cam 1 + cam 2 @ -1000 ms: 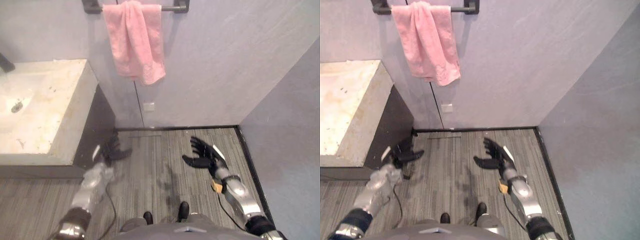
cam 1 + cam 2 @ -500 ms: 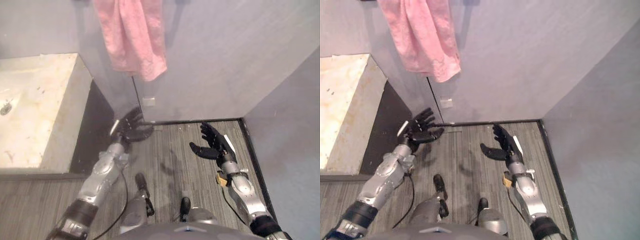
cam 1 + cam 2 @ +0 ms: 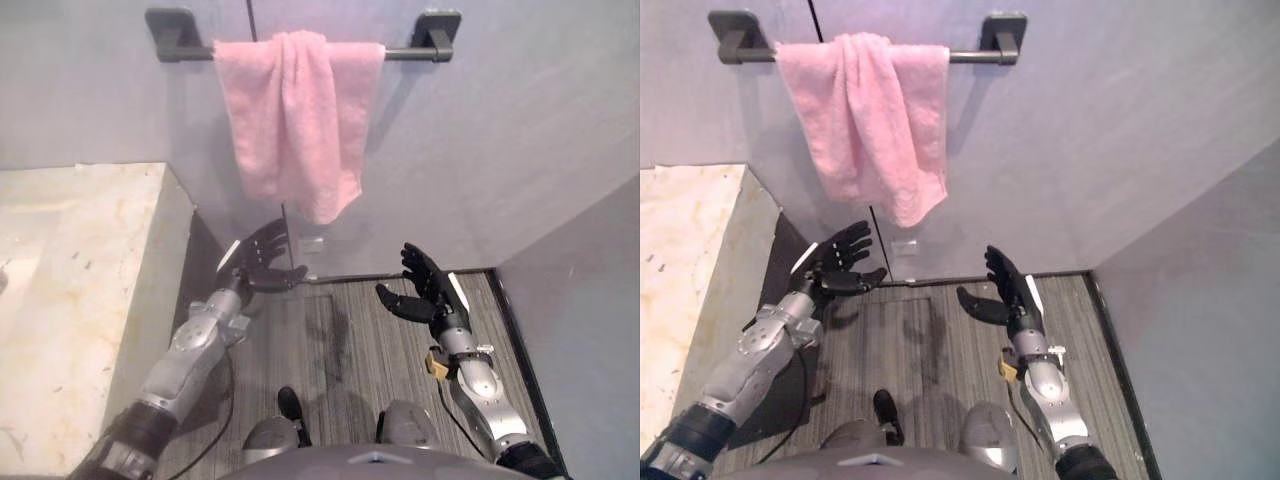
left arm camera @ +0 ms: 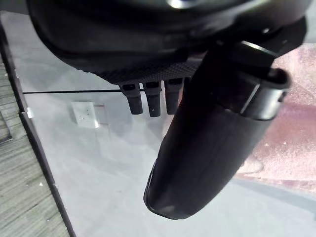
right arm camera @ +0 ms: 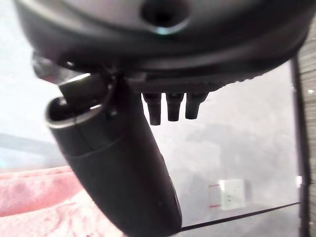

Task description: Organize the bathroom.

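Both hands empty, fingers spread; left hand (image 3: 262, 266) raised just below the pink towel (image 3: 295, 120), right hand (image 3: 424, 293) lower, off to its side; likely step: reach up, pinch the bunched hem, spread it flat; towel hangs crumpled over the wall bar (image 3: 408, 53) beside the sink counter (image 3: 90, 260).

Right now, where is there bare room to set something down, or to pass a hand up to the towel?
The counter top at the left is bare. The floor strip between the left hand and right hand lies bare too. Both hands hang open below the towel, with bare wall right of it. On the rail, only its short ends are free.
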`<state>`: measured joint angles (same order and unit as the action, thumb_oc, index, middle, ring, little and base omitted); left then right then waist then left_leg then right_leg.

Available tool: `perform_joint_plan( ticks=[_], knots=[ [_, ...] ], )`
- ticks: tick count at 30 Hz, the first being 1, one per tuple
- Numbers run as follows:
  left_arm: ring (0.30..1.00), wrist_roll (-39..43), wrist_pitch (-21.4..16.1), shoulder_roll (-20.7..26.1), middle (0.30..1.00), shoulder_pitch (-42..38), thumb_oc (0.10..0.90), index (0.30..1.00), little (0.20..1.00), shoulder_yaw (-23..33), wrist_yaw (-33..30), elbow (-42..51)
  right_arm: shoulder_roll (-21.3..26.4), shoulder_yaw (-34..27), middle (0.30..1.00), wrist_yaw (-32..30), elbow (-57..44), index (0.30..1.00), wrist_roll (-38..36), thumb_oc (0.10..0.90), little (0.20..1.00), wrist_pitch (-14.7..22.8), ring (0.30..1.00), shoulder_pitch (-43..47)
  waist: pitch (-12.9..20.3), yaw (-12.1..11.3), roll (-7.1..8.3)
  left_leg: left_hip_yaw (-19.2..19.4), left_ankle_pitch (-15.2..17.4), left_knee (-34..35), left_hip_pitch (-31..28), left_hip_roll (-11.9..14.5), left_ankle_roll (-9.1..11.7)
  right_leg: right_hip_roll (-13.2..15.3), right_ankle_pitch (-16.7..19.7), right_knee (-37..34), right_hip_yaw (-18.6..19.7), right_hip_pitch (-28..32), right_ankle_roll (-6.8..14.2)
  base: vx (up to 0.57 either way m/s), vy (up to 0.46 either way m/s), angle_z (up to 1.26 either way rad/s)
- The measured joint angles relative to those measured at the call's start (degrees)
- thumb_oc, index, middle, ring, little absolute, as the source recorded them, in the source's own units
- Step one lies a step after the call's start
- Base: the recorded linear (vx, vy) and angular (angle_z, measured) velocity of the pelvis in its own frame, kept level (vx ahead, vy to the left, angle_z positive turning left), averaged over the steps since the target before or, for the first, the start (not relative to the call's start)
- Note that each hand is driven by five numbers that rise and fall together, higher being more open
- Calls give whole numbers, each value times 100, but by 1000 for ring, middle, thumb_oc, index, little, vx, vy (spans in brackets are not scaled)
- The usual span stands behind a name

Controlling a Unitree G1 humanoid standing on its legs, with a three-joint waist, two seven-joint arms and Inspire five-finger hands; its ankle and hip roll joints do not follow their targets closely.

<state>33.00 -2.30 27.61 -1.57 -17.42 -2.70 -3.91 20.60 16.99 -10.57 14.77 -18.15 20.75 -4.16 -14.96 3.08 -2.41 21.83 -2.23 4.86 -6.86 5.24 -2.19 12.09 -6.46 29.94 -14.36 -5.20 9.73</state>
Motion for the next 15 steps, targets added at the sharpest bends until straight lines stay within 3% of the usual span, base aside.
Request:
perform_joint_plan(
  ticks=[1, 3, 4, 6, 7, 8, 11, 13, 15],
  knots=[
    [900, 18, -3, 8, 900, 42, 800, 900, 900, 31, -91, -2, 0, 9, 900, -89, -317, 900, 189, 800, 900, 89, 900, 24, 15, -4, 25, -35, 20, -3, -63, 17, 33, -38, 126, -1147, -228, -6, -18, 197, -304, 29],
    [900, 7, -1, 6, 900, 128, 800, 900, 900, 47, -228, -1, 11, 39, 900, -101, -631, 900, 387, 800, 900, 221, 900, 62, 80, 25, 124, -206, 79, -2, -118, 14, 170, -25, 620, -2319, -380, -111, -117, 215, -300, 36],
    [900, 3, -6, -24, 900, 234, 800, 900, 900, 43, -310, -3, 35, 67, 900, -103, -728, 900, 477, 800, 900, 255, 900, 74, 160, 16, 219, -263, 185, 4, -167, 19, 309, 13, 926, -2943, -408, -71, -30, 139, -179, 44],
    [900, -28, -35, 5, 900, 433, 800, 900, 900, 39, -390, 8, 39, 109, 900, -172, -730, 900, 642, 800, 900, 287, 900, 74, 330, 49, 476, -534, 265, 2, -245, -58, 553, 113, 1294, -3423, -267, -24, -30, 83, -165, 58],
    [900, -80, -34, 54, 900, 548, 800, 900, 900, 39, -431, 1, 43, 157, 900, -289, -705, 900, 673, 800, 900, 290, 900, 26, 462, 46, 722, -704, 301, 5, -334, -123, 772, 174, 1852, -3404, -80, 73, -172, 38, -134, 71],
    [900, -205, -36, -144, 900, 692, 800, 900, 900, 19, -565, 37, 176, 152, 900, -453, -652, 900, 662, 800, 900, 224, 900, 32, 572, 30, 557, -848, 302, 9, -373, 174, 908, -77, 1997, -3455, -183, 221, -361, 28, -113, 59],
    [900, -204, -137, -279, 900, 845, 800, 900, 900, 13, -639, 401, 501, 76, 900, -752, -658, 900, 662, 800, 900, 207, 900, 290, 604, -100, 289, -857, 305, 24, -345, 594, 902, -522, 1836, -3455, -277, 238, -541, 67, -31, 8],
    [900, -190, -154, -349, 900, 828, 800, 900, 900, 13, -661, 547, 699, 33, 900, -738, -733, 900, 662, 800, 900, 175, 900, 318, 625, -94, 243, -812, 310, 25, -360, 661, 901, -614, 1800, -3455, -264, 239, -571, 34, -5, -11],
    [900, -189, -257, -432, 900, 800, 800, 900, 900, 13, -662, 661, 758, 27, 900, -624, -926, 900, 647, 800, 900, 114, 900, 300, 624, 21, 241, -815, 360, 25, -361, 652, 1025, -632, 1792, -3458, -269, 238, -560, 4, -3, -2]
  ],
)
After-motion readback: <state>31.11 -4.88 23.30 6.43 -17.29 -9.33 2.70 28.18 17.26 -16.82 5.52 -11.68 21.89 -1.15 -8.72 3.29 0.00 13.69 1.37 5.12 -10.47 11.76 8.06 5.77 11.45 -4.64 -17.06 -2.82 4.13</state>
